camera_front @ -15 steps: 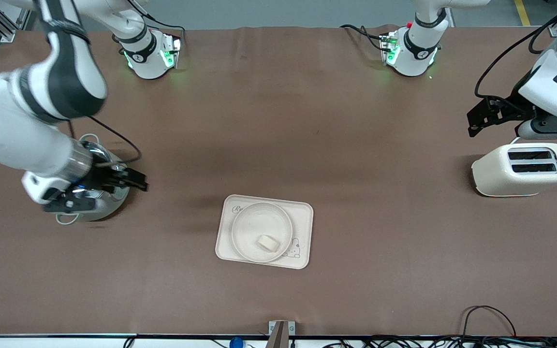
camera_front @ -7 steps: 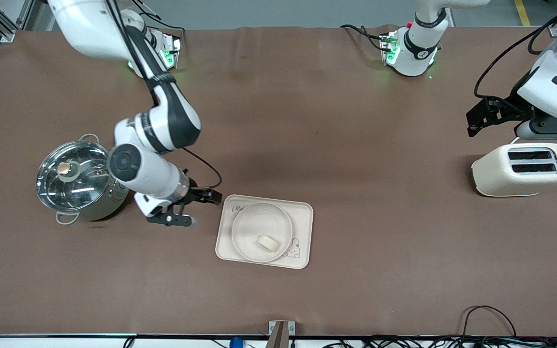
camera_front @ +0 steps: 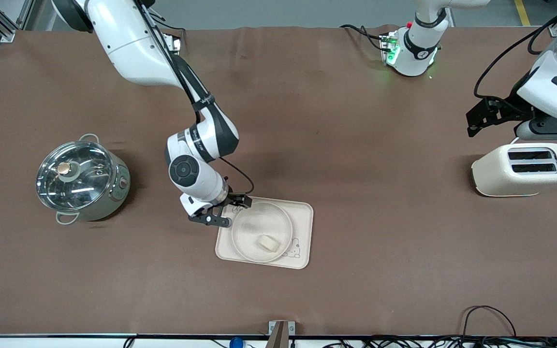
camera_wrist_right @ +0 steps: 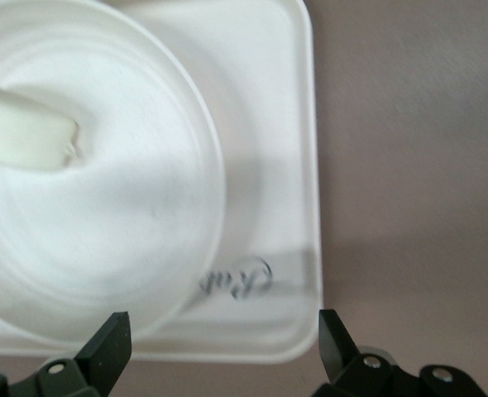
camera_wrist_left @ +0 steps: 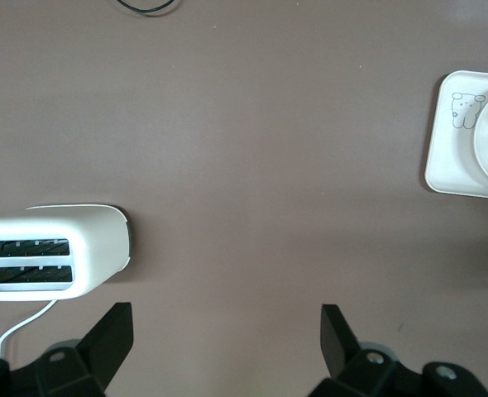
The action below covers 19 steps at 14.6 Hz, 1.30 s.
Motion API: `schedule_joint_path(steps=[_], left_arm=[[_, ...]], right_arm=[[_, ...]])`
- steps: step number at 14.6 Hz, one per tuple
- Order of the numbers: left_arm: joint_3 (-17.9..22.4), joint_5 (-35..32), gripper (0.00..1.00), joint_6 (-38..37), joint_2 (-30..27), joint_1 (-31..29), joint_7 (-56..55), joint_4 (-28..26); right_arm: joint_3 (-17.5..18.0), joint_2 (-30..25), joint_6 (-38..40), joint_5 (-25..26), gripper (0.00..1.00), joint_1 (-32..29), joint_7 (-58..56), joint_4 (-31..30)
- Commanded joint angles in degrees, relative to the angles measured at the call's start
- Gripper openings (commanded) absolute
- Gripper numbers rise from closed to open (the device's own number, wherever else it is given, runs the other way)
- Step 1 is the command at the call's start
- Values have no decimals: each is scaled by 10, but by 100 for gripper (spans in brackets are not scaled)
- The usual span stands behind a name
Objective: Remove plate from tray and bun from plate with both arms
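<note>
The round cream plate (camera_front: 249, 224) sits on the rectangular rabbit tray (camera_front: 302, 212) at mid-table. The small pale bun (camera_front: 268, 243) lies in the plate, on the side nearer the front camera. My right gripper (camera_front: 229, 211) is open and empty, low over the tray corner toward the right arm's end. In the right wrist view the plate (camera_wrist_right: 103, 231), the bun (camera_wrist_right: 25, 132) and the tray rim (camera_wrist_right: 306, 207) lie just ahead of my right gripper (camera_wrist_right: 225, 347). My left gripper (camera_front: 476, 121) is open and empty and waits above the table beside the toaster; it also shows in the left wrist view (camera_wrist_left: 226, 347).
A steel pot with a glass lid (camera_front: 81, 180) stands toward the right arm's end. A cream toaster (camera_front: 522, 169) stands toward the left arm's end, also in the left wrist view (camera_wrist_left: 50, 252). Cables lie along the table's front edge.
My right arm has swung from over the pot across to the tray, and its gripper now hangs at the tray's corner. The left arm, plate and bun have not moved.
</note>
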State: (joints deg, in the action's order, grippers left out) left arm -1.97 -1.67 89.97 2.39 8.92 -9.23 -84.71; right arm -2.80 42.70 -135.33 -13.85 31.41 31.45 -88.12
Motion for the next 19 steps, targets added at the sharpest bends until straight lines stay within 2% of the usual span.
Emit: schedule_joint_path(steps=[1,3,7,15,18,19], left_arm=[[0,3,100,-8,-1,-1,-2,3],[0,3,100,-8,-1,-1,-1,3],[0,3,100,-8,-1,0,-2,3],[0,3,100,-8,-1,-1,-1,3],[0,4,100,-8,-1,-2,2,3],[0,4,100,-8,-1,-2,2,3]], right_arm=[[-5,58,-7,-7,99,-12,48,85],[-5,78,-5,-6,99,-8,81,116],[-7,106,-7,7,86,-7,53,139],[-6,101,-5,3,11,-31,-17,129],[-6,99,-8,5,1,-26,-17,127],[-5,97,-10,2,0,-28,-22,127]])
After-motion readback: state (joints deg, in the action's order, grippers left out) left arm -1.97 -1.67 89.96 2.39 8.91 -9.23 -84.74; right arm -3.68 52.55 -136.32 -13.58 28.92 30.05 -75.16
